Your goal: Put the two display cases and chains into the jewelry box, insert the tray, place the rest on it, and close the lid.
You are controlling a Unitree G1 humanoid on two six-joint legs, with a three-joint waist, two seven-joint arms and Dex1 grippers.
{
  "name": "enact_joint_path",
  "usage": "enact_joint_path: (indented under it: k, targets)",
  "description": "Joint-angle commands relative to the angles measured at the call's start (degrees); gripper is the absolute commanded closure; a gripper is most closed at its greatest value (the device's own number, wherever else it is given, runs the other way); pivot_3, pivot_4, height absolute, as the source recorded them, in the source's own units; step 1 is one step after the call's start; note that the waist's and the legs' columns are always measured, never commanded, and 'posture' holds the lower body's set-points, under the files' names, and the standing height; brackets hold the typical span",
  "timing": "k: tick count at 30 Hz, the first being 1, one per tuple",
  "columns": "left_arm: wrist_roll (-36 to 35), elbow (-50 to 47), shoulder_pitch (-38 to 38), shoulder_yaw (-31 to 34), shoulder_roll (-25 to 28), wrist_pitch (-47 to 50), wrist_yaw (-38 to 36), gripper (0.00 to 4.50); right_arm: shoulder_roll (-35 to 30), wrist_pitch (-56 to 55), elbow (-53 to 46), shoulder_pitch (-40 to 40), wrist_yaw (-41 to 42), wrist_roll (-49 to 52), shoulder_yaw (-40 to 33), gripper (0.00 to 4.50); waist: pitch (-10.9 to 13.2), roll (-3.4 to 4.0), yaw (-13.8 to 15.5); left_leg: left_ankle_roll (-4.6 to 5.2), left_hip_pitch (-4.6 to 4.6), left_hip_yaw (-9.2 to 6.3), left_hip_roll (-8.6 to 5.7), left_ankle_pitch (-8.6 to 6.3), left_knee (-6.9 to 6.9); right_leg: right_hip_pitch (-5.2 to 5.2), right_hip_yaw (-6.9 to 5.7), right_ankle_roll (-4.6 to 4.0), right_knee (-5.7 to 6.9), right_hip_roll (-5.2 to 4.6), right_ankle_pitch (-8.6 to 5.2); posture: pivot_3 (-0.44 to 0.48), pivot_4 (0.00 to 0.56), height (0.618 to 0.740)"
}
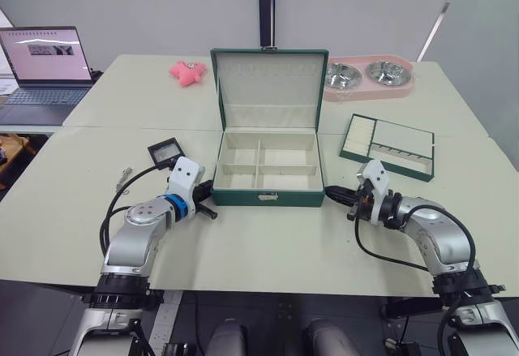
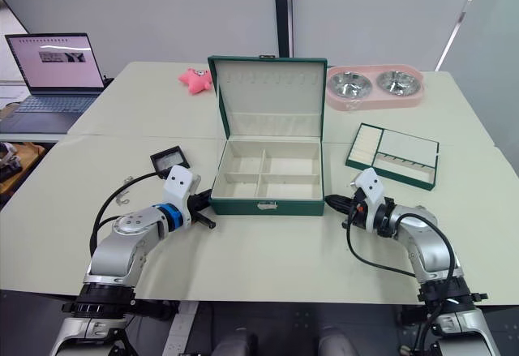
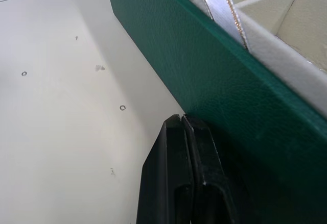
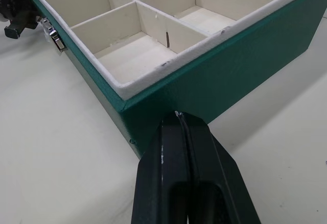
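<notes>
Both grippers — left, right — sat pressed together against the open jewelry box's sides; head views added the tray beside it, one display case.

Jewelry box at centre of table, lid upright behind it. Display case left of box — chain further left. Tray right of box; bowl holder behind tray. Laptop far left.
</notes>
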Motion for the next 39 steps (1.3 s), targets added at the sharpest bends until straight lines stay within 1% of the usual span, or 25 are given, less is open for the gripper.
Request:
enact_joint_path:
  k: [1,8,11,14,16,19,23,26,27,28,30,32,34,39]
  targets:
    - [-0.7,-1.2,-0.3,-2.6,-1.3,-1.2,-2.1,4.5,0.4,-0.9,-1.1,-0.7,1.1,0.6,1.1,4.49,0.0,0.0,0.0,0.0,0.0,0.0,0.0,0.0,0.0,0.0,0.0,0.0,0.0,0.0,0.0,0.0,0.15,0.74]
    - [-2.2,-2.2,1.0,0.6,0.7,-0.8,-2.6,4.5,-1.1,-1.1,-0.7,-1.0,1.3,1.6,-1.8,4.49,0.0,0.0,0.3,0.0,-0.01,0.01,0.0,0.0,0.0,-0.01,0.0,0.0,-0.01,0.0,0.0,0.0,0.15,0.74]
    - [-4.0,-2.9,2.2,3.8,2.7,-1.2,-3.9,4.5,-1.9,-0.5,-0.3,-0.9,1.4,3.8,-5.1,4.49,0.0,0.0,0.3,0.0,-0.02,0.03,0.01,0.0,-0.02,-0.04,0.01,0.0,-0.03,0.0,0.0,0.0,0.15,0.74]
    - [-6.8,-3.3,3.6,7.0,4.8,-1.4,-6.0,3.92,-3.4,0.1,-0.6,0.5,2.5,6.2,-7.9,3.95,0.0,-0.01,0.3,0.0,-0.02,0.03,0.03,0.0,-0.03,-0.05,0.02,0.0,-0.03,0.01,0.0,0.0,0.15,0.74]
    - [-9.0,-3.5,4.0,9.5,5.9,-1.1,-6.7,3.31,-4.7,0.1,-0.4,1.0,2.9,7.2,-9.5,3.44,0.0,-0.02,0.3,0.0,-0.02,0.02,0.03,0.0,-0.03,-0.04,0.01,0.0,-0.04,0.0,0.0,0.0,0.15,0.74]
    - [-12.2,-4.7,6.0,14.8,9.4,0.5,-8.3,2.32,-8.3,-0.2,0.7,2.5,4.0,8.5,-13.5,2.63,0.0,-0.03,0.3,0.01,-0.03,0.02,0.03,-0.01,-0.03,-0.04,0.01,0.0,-0.05,0.0,0.0,0.0,0.15,0.74]
    - [-13.0,-2.0,9.1,21.4,15.5,0.2,-8.9,1.04,-14.3,-0.8,3.3,6.1,6.3,9.4,-18.5,1.52,0.0,-0.03,0.3,0.01,-0.02,0.04,0.03,-0.01,-0.07,-0.05,0.03,0.0,-0.09,0.0,0.0,0.0,0.15,0.74]
    - [-12.1,1.0,11.1,24.1,18.7,-1.5,-8.9,0.06,-17.2,-1.3,5.3,8.4,7.7,9.8,-20.8,0.56,0.0,-0.03,0.2,0.02,0.01,0.04,0.03,-0.01,-0.08,-0.04,0.04,0.0,-0.09,0.0,0.0,0.0,0.15,0.74]
    - [-11.6,2.1,12.2,25.5,20.0,-2.1,-8.9,0.0,-18.3,-1.7,6.4,9.5,7.9,9.7,-22.3,0.2,0.0,-0.03,0.2,0.02,0.03,0.05,0.03,-0.01,-0.07,-0.02,0.05,0.0,-0.09,0.0,0.0,0.0,0.15,0.74]
    - [-11.4,3.0,13.3,26.8,21.1,-2.6,-9.0,0.0,-19.3,-2.3,7.5,10.6,7.9,9.6,-23.8,0.02,0.0,-0.03,0.1,0.02,0.04,0.05,0.03,-0.01,-0.07,-0.01,0.05,0.0,-0.09,0.01,0.0,0.0,0.15,0.74]
    - [-11.5,4.1,14.6,28.3,22.4,-3.2,-8.9,0.0,-20.3,-3.1,8.7,11.9,7.9,9.6,-25.3,0.02,0.1,-0.03,0.1,0.02,0.01,0.06,0.03,-0.01,-0.08,-0.03,0.05,0.0,-0.11,0.01,0.0,0.0,0.15,0.74]
    - [-11.4,7.4,16.1,30.7,23.8,-5.1,-9.2,0.0,-21.1,-4.3,10.4,14.1,7.5,9.3,-27.2,0.02,0.1,-0.03,0.0,0.02,0.0,0.08,0.03,-0.01,-0.09,-0.05,0.06,0.0,-0.11,0.0,-0.01,0.0,0.15,0.74]
    - [-11.2,11.2,17.0,33.2,24.9,-7.0,-8.8,0.0,-20.9,-5.3,12.1,15.8,6.5,9.3,-28.9,0.02,0.1,-0.03,-0.1,0.02,0.02,0.07,0.05,-0.01,-0.1,-0.03,0.05,0.0,-0.11,0.01,-0.01,0.0,0.15,0.74]
    - [-11.1,19.5,17.4,36.7,26.2,-12.1,-7.9,0.0,-20.0,-7.7,15.1,17.9,4.3,9.5,-31.6,0.02,0.1,-0.03,-0.7,0.02,0.04,0.1,0.05,-0.01,-0.11,-0.03,0.07,0.0,-0.11,0.02,-0.01,0.0,0.15,0.74]
